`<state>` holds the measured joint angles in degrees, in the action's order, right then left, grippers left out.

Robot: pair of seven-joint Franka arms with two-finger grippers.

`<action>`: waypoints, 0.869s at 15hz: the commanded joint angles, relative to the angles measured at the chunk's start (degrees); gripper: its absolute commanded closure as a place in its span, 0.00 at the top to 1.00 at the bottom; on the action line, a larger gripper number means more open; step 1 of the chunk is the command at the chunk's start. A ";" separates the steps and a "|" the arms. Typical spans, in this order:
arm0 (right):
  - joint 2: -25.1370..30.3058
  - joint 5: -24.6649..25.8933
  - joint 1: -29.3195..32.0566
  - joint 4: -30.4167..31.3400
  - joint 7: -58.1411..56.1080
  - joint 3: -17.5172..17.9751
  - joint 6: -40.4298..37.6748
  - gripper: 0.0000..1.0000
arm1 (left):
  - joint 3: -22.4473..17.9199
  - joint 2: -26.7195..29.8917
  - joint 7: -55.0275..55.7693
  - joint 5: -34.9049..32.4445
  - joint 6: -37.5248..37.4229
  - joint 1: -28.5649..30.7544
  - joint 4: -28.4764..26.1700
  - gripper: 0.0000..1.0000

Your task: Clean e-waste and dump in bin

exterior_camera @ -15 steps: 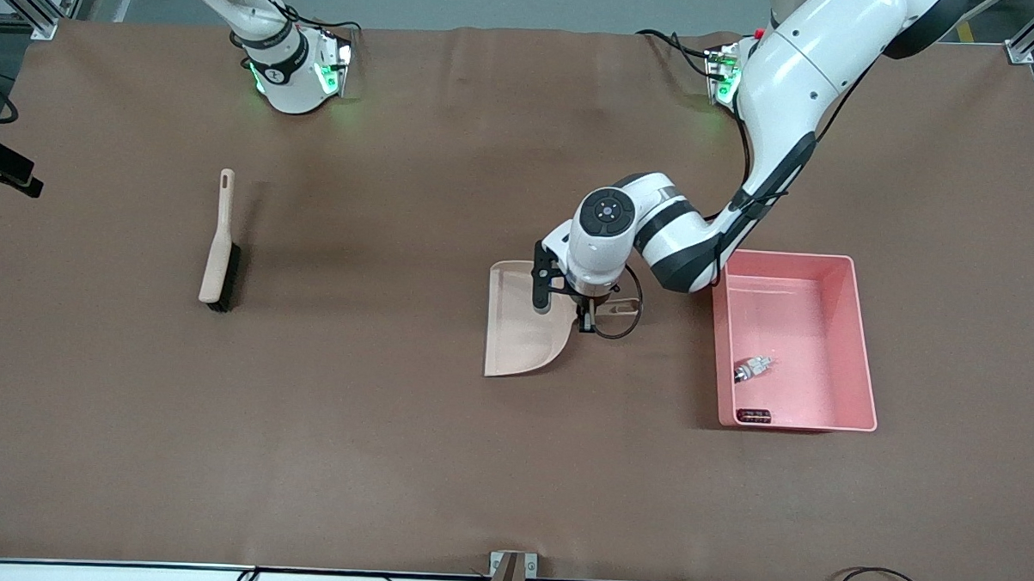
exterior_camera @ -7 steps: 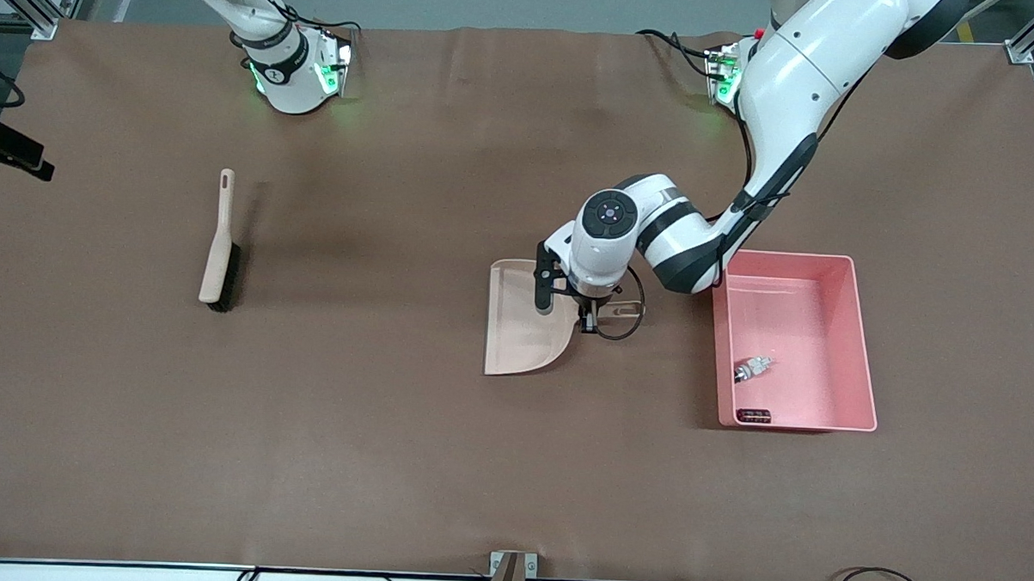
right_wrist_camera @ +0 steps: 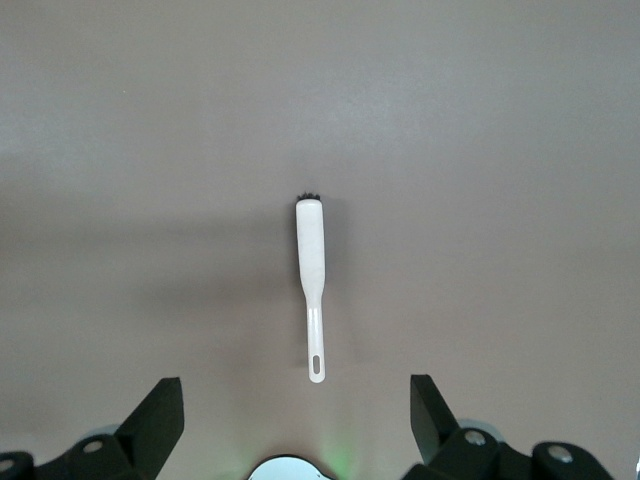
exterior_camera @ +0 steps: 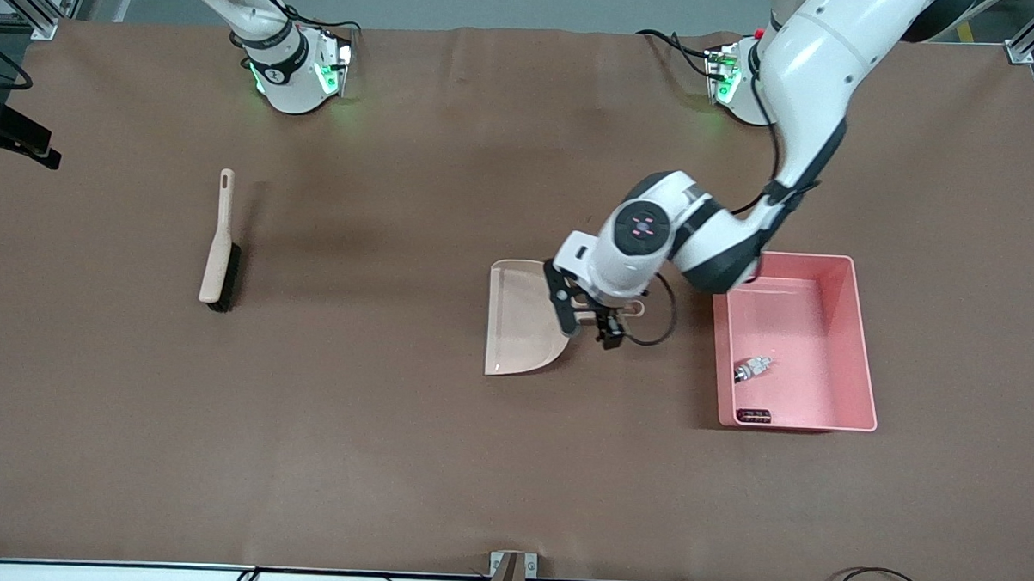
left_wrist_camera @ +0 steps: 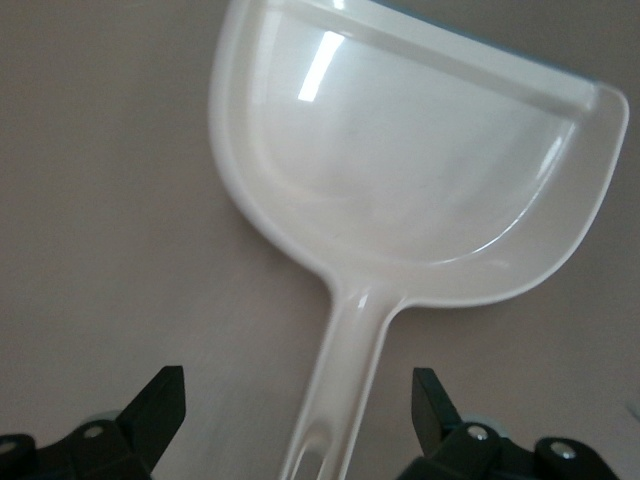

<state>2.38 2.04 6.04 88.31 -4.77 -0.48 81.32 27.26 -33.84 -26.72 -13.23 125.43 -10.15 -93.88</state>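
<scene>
The left gripper (exterior_camera: 591, 330) hangs over the dustpan's handle with its fingers (left_wrist_camera: 160, 410) spread wide, 1 on each side of the handle and touching nothing. The dustpan (exterior_camera: 520, 318) lies flat on the worktop (exterior_camera: 391, 458), a smooth, glossy beige plastic scoop with a straight mouth edge and a rounded back wall. Its long axis runs along the worktop's length: the mouth faces the right arm's end and the slim slotted handle points toward the bin.

The bin (exterior_camera: 859, 337) is a pink rectangular tub with upright walls and rounded corners, standing near the dustpan toward the left arm's end. The e-waste lies inside it: 1 white-grey part (exterior_camera: 752, 368) set at a slant on the floor, and 1 small black block (exterior_camera: 753, 415) against the wall nearest the front camera.

The right gripper (right_wrist_camera: 290, 425) waits high above the brush (exterior_camera: 221, 244), fingers wide apart and empty. The brush lies flat at the right arm's end, beige handle pointing toward the bases, black bristles along its lower half.
</scene>
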 commanded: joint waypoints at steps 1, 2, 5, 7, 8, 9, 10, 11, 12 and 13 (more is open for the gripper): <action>0.35 -0.81 0.11 -0.68 0.64 -0.05 0.24 1.00 | -5.96 7.19 3.50 10.21 -7.38 0.12 2.38 1.00; 0.26 -0.81 0.11 -0.69 0.64 -0.05 -0.11 1.00 | -7.99 9.30 5.26 12.77 -9.22 0.13 2.48 1.00; 0.26 -0.89 0.11 0.19 0.73 -0.13 -0.64 1.00 | -14.93 15.53 9.31 14.46 -14.59 -0.05 2.74 1.00; 0.17 -0.89 0.11 -0.16 0.64 -0.13 -0.03 1.00 | -18.63 19.41 12.21 14.37 -16.87 -0.23 2.13 1.00; 0.17 -0.89 0.11 -0.16 0.73 -0.13 0.41 1.00 | -20.56 20.64 12.65 14.37 -18.54 -0.31 2.30 1.00; 0.09 -0.89 0.11 -0.16 0.64 -0.13 0.68 1.00 | -22.23 22.22 12.75 14.37 -20.12 -0.40 2.13 1.00; 0.00 -0.89 0.20 -0.16 0.73 -0.13 0.77 1.00 | -24.16 23.98 12.66 14.29 -21.36 -0.40 2.04 1.00; -0.18 -0.89 0.29 -0.16 0.64 -0.13 0.68 1.00 | -26.01 25.04 11.88 14.20 -21.72 -0.40 2.13 1.00; -0.27 -0.89 0.29 -0.16 0.64 -0.13 0.77 1.00 | -27.77 26.09 11.35 14.46 -22.50 -0.40 1.95 1.00; -0.27 -0.89 0.20 -0.25 0.64 -0.22 0.77 1.00 | -29.35 27.06 11.25 14.72 -24.34 -0.40 1.95 1.00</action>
<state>2.19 1.96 6.07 88.16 -4.72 -0.60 81.81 1.07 -9.80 -15.32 0.16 103.20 -9.77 -90.22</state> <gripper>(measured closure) 0.000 0.000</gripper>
